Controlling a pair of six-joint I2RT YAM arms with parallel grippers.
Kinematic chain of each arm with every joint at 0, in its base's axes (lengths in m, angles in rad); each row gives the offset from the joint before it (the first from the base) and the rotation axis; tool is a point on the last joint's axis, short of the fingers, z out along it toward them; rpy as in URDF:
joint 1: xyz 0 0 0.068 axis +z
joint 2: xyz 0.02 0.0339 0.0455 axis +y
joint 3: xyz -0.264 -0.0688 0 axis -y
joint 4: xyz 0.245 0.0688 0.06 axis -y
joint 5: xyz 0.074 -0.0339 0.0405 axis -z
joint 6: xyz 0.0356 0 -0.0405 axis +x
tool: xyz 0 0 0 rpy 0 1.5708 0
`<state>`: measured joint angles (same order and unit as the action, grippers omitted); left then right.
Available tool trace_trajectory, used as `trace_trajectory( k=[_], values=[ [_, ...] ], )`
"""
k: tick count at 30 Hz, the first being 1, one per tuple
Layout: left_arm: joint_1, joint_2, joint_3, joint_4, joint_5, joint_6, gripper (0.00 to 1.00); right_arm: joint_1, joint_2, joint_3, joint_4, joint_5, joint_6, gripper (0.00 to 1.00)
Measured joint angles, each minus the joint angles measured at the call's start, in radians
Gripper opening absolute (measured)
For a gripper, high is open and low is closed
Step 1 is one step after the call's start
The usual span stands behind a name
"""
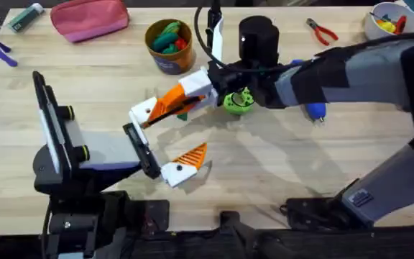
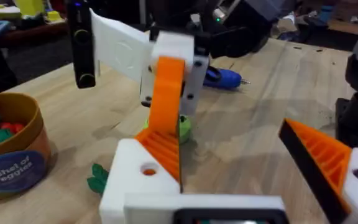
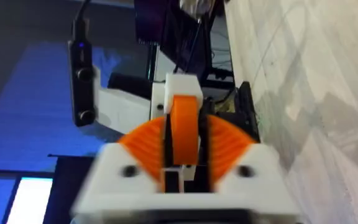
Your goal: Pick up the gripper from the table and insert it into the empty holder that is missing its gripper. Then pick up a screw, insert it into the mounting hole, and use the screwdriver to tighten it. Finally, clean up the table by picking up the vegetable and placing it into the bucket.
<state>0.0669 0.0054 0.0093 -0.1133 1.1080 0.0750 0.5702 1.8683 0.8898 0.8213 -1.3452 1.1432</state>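
Risked jamming the gripper (image 3: 184,118), clamped in the right pincer (image 3: 182,146), crooked against the holder (image 3: 182,84) just ahead, with the left pincer (image 2: 225,134) spread apart.

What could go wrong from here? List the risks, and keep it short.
1. The right tool is shut on the gripper that is one finger of the open left tool. The parts could knock together or jam.
2. The vegetable lies on the table close to that finger and could get pushed.
3. The screwdriver lies under the right arm and might be rolled away.
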Motion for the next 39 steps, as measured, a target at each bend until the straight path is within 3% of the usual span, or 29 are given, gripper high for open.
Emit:
trace_trajectory(
  k=[4,5,17,20,24,27,32,35,39],
  values=[
    [-0.002,0.0,0.0,0.0,0.0,0.0,0.985,0.01,0.0,0.0,0.0,0.009,0.0,0.914],
    [-0.002,0.0,0.0,0.0,0.0,0.0,0.985,0.012,0.0,0.0,0.001,0.011,-0.004,0.973],
    [-0.002,0.0,0.0,0.0,0.0,0.0,0.986,0.01,-0.006,0.002,-0.038,0.015,-0.037,0.991],
    [-0.002,0.0,0.0,0.0,0.0,0.0,0.986,-0.006,-0.046,0.01,-0.204,0.021,-0.102,0.992],
    [-0.002,0.0,0.0,0.0,0.0,0.0,0.986,-0.068,-0.145,0.057,-0.618,0.089,-0.278,0.992],
    [-0.002,0.0,0.0,0.0,0.0,0.0,0.986,-0.126,-0.221,0.135,-1.003,0.217,-0.463,0.992],
    [-0.002,0.0,0.0,0.0,0.0,0.0,0.985,-0.165,-0.289,0.349,-1.554,0.547,-0.741,0.992],
    [-0.002,0.0,0.0,0.0,0.0,0.0,0.985,-0.16,-0.294,0.499,-1.756,0.757,-0.855,0.992],
    [-0.002,0.0,0.0,0.0,0.0,0.0,0.985,-0.125,-0.303,0.629,-1.877,1.029,-0.942,0.991]
  ],
)
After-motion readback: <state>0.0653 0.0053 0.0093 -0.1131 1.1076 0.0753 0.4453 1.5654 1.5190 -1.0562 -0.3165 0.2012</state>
